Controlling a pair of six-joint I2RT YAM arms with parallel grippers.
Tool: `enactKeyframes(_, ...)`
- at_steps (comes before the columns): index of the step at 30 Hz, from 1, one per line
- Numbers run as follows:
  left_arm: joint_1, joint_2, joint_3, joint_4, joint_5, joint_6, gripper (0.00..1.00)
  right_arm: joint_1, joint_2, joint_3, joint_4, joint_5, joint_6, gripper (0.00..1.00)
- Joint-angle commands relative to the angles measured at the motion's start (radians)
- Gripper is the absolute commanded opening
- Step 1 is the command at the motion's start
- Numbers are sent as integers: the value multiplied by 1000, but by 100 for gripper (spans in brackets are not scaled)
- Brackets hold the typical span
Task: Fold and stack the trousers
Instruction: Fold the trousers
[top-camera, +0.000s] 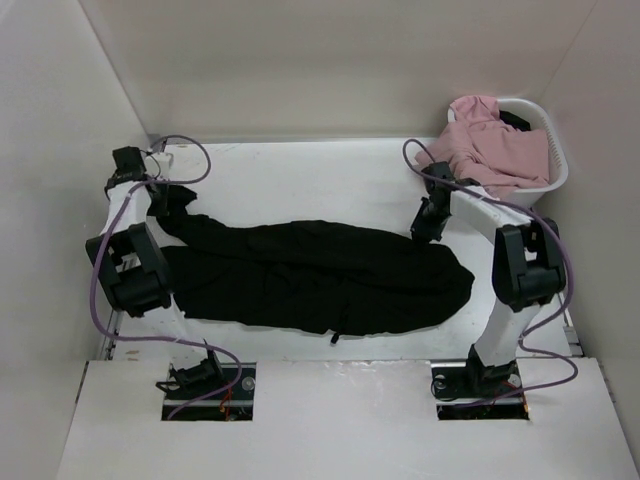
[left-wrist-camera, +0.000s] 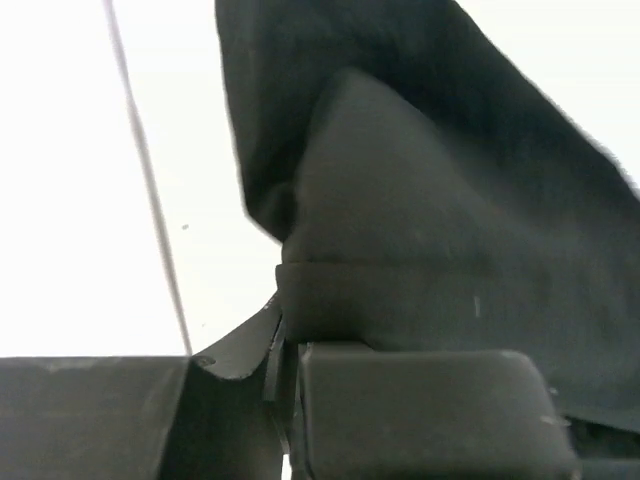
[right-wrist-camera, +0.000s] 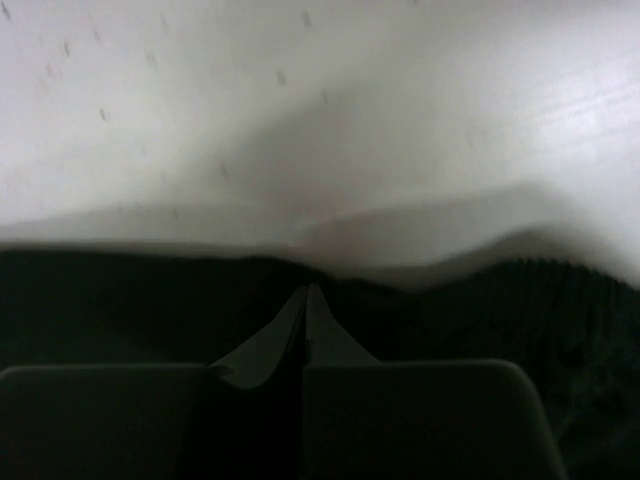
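Observation:
The black trousers (top-camera: 310, 275) lie lengthwise across the table, waist end at the right, with a small drawstring (top-camera: 335, 338) at the near edge. My left gripper (top-camera: 165, 203) is at the far left, shut on a leg hem and holding it up off the table. In the left wrist view the hem (left-wrist-camera: 450, 230) hangs folded over the closed gripper (left-wrist-camera: 280, 320). My right gripper (top-camera: 425, 232) is at the trousers' far edge near the waist. In the right wrist view the gripper (right-wrist-camera: 307, 292) is shut, its tips at the fabric edge (right-wrist-camera: 120, 300).
A white laundry basket (top-camera: 552, 185) with pink garments (top-camera: 490, 145) stands at the back right corner. White walls enclose the table on the left, back and right. Purple cables loop around both arms.

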Motion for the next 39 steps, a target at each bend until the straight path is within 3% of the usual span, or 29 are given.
enactKeyframes(1, 48, -125, -10, 26, -6, -44, 0, 33, -168, -44, -36, 28, 56, 11)
enactKeyframes(3, 62, -141, -53, 35, -9, -30, 0, 77, -187, -61, -28, 87, 85, 46)
enactKeyframes(4, 68, -144, -72, 40, -11, -24, 0, 99, -172, -54, -25, 105, 96, 58)
enactKeyframes(6, 78, -145, -98, 49, -13, -24, 0, 137, -121, -23, -18, 120, 136, 74)
enactKeyframes(9, 90, -162, -129, 60, -8, -24, 0, 163, -37, 14, -5, 151, 223, 87)
enactKeyframes(13, 113, -184, -153, 89, -6, -21, 0, 165, 57, 37, -18, 194, 312, 95)
enactKeyframes(16, 131, -193, -158, 101, -2, -35, 0, 165, 98, 49, -34, 180, 348, 94)
enactKeyframes(18, 142, -202, -167, 114, 7, -42, 0, 167, 127, 61, -36, 176, 360, 82)
enactKeyframes(20, 153, -210, -172, 127, 21, -58, 0, 168, 144, 66, -25, 179, 371, 53)
enactKeyframes(22, 171, -210, -161, 134, 41, -79, 0, 168, 141, 72, -11, 202, 357, 14)
enactKeyframes(23, 180, -210, -152, 137, 56, -94, 0, 167, 127, 80, -7, 231, 340, 2)
enactKeyframes(29, 200, -207, -18, 160, 184, -234, 0, 167, -124, 101, 80, 528, 193, 0)
enactKeyframes(35, 199, -259, 23, 125, 254, -303, 0, 203, -457, -226, 303, 610, 147, 0)
enactKeyframes(37, 203, -282, -58, 95, 248, -270, 0, 231, -555, -368, 338, 605, 209, 10)
enactKeyframes(39, 203, -285, -173, 43, 224, -199, 0, 245, -610, -464, 294, 570, 315, 27)
